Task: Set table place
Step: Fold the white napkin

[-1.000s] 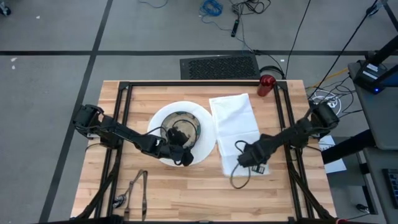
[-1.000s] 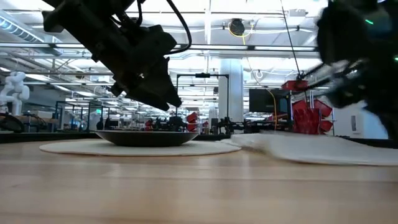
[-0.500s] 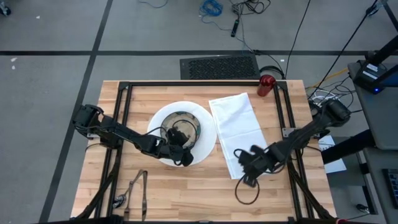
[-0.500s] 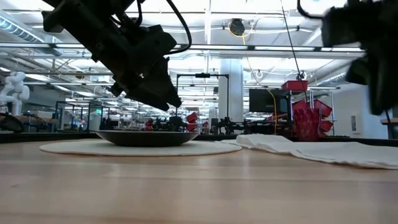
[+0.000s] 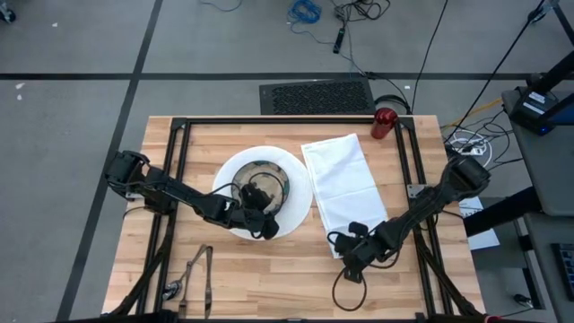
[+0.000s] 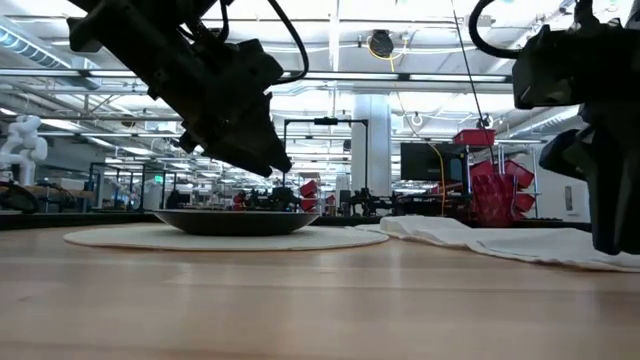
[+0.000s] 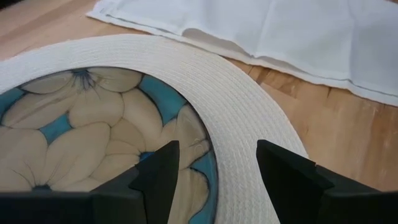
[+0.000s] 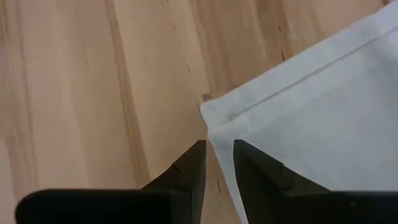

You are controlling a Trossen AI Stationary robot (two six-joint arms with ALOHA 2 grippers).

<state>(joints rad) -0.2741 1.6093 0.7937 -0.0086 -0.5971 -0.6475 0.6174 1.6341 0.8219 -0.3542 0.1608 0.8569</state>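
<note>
1. The large rectangular table (image 5: 269,278) of pale butcher-block planks, edged with a black metal frame, carries the whole setting.
2. A big round white woven plate (image 5: 296,179) lies left of the table's middle, and a white cloth napkin (image 5: 341,179) lies flat just beside its right rim, running from the far side of the table toward the near side.
3. A smaller patterned beige-and-blue bowl (image 7: 81,124) sits on the plate; in the low view it shows as a dark shallow dish (image 6: 235,221).
4. The left gripper (image 5: 260,220) hangs over the near part of the plate, its jaws spread wide and holding nothing; the left wrist view shows its fingers (image 7: 158,171) above the bowl's edge and the plate's rim.
5. The right gripper (image 5: 352,253) is just past the napkin's near left corner; its jaws stand narrow, a thin gap between the fingers (image 8: 189,168), with the corner's hem right at the tips. Whether they pinch the cloth cannot be told.
6. Dark metal cutlery (image 5: 199,269) lies near the table's front left edge.
7. A small red cup (image 5: 385,122) stands at the far right corner.
</note>
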